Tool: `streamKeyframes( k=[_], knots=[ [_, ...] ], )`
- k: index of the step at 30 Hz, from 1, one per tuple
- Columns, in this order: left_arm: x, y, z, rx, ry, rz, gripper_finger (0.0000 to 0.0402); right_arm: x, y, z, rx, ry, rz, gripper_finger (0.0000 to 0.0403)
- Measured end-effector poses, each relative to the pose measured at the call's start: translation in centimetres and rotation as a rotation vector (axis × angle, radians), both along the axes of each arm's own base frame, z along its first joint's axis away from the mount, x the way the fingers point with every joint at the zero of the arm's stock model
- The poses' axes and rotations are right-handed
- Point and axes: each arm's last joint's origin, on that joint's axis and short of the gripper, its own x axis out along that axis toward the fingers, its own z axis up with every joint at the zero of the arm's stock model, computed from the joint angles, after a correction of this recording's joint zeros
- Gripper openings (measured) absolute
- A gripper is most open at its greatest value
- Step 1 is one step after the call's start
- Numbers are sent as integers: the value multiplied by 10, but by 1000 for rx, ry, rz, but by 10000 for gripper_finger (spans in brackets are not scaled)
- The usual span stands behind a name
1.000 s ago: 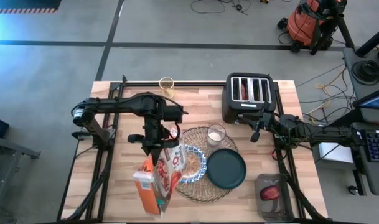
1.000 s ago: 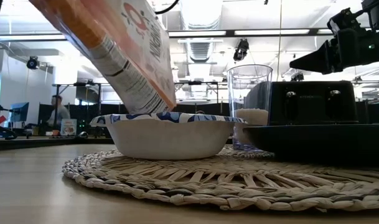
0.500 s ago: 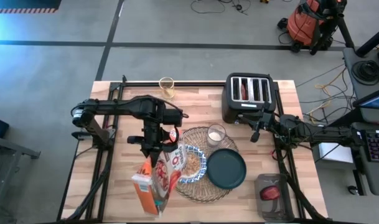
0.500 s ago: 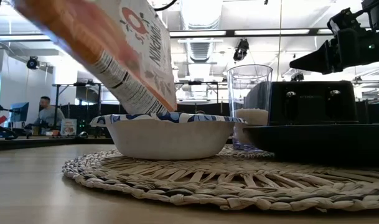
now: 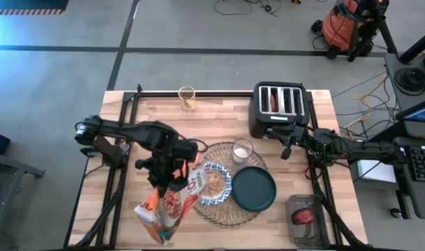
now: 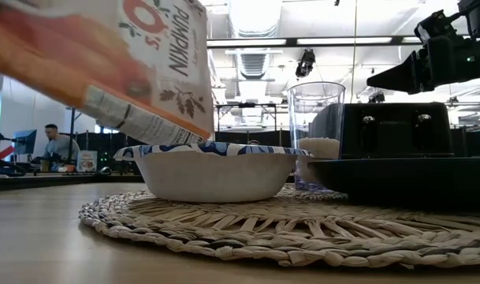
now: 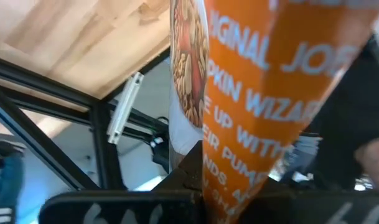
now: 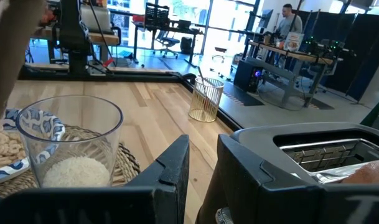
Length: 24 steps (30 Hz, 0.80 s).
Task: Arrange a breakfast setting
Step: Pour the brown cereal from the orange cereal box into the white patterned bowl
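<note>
The woven straw placemat (image 5: 226, 213) lies on the table. On it rest the blue-and-white bowl (image 5: 206, 168) holding cereal, the dark teal plate (image 5: 254, 189) and the clear glass (image 5: 242, 150) with something white at its bottom. My left gripper (image 5: 167, 176) is shut on the orange cereal bag (image 5: 163, 209), which slants with its open end over the bowl's left rim (image 6: 157, 150). My right gripper (image 5: 287, 148) hovers mostly shut and empty in front of the toaster, to the right of the glass (image 8: 71, 143). My left gripper pinches the cereal bag between its two fingers, on the bag's side (image 7: 205, 177). The gripper body hides how far along the bag it sits. The bag is lifted clear of the table, lying at a low slant, its open end (image 6: 196, 126) lowest, just above the bowl.
A black four-slot toaster (image 5: 278, 110) stands at the far right. A small gold wire cup stands at the far edge. A dark tray (image 5: 304, 217) with something red sits at the near right. People are in the room beyond the table.
My left gripper has gone toward the table's near edge and a little to the left, and has turned. The cereal bag has tipped from a steep slant to a much flatter one. Its open end has stayed over the bowl's rim while its closed end has swung left.
</note>
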Motion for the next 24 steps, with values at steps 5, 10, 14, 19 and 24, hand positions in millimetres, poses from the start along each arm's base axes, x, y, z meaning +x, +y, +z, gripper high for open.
streamKeyframes(
  k=[5,10,14,19,24],
  knots=[
    [-11,-17,4,47,-27,-57,0,0,0,0,0,0,0,73],
    [-20,-29,7,162,-72,-89,0,0,0,0,0,0,0,73],
    [-26,-39,6,281,-120,-119,0,0,0,0,0,0,0,73],
    [-35,-56,5,361,-166,-185,0,0,0,0,0,0,0,73],
    [-43,-70,4,484,-218,-211,0,0,0,0,0,0,0,73]
  ],
)
